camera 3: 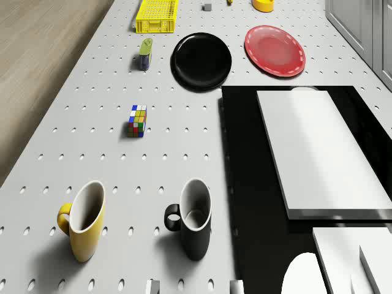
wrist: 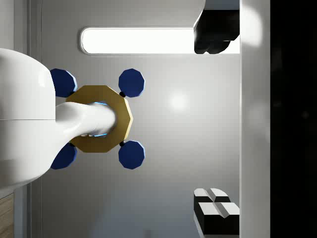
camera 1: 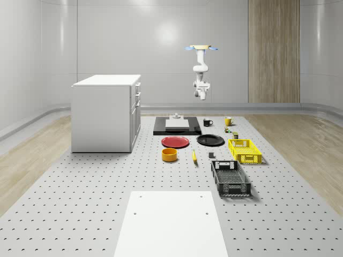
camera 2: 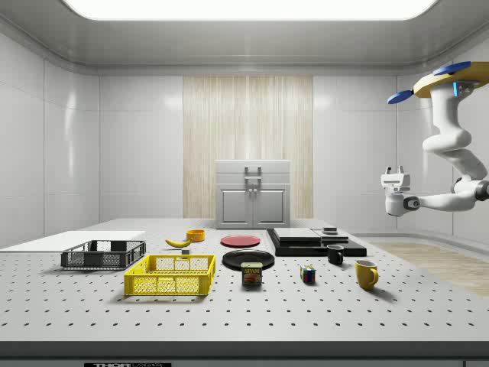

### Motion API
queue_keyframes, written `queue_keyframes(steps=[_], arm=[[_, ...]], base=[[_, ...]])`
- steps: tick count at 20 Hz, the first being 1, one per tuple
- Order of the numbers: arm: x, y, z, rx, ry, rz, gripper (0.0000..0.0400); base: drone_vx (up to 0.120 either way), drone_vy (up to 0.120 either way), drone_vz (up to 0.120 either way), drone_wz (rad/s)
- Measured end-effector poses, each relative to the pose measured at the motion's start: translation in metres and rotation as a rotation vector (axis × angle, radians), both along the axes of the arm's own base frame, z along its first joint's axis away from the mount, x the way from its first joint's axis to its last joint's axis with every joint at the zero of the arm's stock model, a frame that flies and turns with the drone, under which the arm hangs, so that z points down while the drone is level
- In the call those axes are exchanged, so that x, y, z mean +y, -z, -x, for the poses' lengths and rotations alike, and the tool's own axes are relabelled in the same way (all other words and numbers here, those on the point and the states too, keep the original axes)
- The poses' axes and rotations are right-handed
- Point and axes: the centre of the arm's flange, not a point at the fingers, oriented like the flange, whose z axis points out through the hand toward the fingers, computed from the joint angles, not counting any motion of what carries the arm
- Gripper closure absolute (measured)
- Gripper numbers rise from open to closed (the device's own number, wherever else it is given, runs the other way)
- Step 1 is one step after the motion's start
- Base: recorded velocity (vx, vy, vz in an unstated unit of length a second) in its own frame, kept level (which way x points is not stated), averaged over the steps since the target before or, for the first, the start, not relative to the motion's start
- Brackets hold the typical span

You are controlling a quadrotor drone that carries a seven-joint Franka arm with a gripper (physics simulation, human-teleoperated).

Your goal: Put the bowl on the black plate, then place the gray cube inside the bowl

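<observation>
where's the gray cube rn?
In the whole-scene view the gray cube sits on the table between the banana on its left and the yellow crate on its right, just beyond the black crate, in front of the black plate.

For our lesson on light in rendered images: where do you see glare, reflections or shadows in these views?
Whole-scene view: a soft bright patch glares on the back wall. Side view: a ceiling light panel glows overhead. Drone view: the yellow mug and black mug cast soft shadows on the table.

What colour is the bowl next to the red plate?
The bowl is orange-yellow, best seen in the whole-scene view, beside the red plate.
</observation>
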Motion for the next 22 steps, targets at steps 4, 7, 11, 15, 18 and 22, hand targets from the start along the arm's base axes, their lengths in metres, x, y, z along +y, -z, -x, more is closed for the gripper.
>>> queue_keyframes(steps=[4,7,11,15,18,22], arm=[[0.000,-0.030,0.004,-0.003,0.000,0.000,0.0000],[0.000,-0.050,0.003,-0.006,0.000,0.000,0.0000],[0.000,-0.071,0.002,-0.009,0.000,0.000,0.0000],[0.000,-0.083,0.001,-0.012,0.000,0.000,0.0000],[0.000,-0.088,0.001,-0.014,0.000,0.000,0.0000],[0.000,-0.091,0.000,-0.017,0.000,0.000,0.0000]], base=[[0.000,0.000,0.000,0.000],[0.053,-0.067,0.000,0.000],[0.120,-0.120,0.000,0.000],[0.120,-0.120,0.000,0.000],[0.120,-0.120,0.000,0.000],[0.120,-0.120,0.000,0.000]])
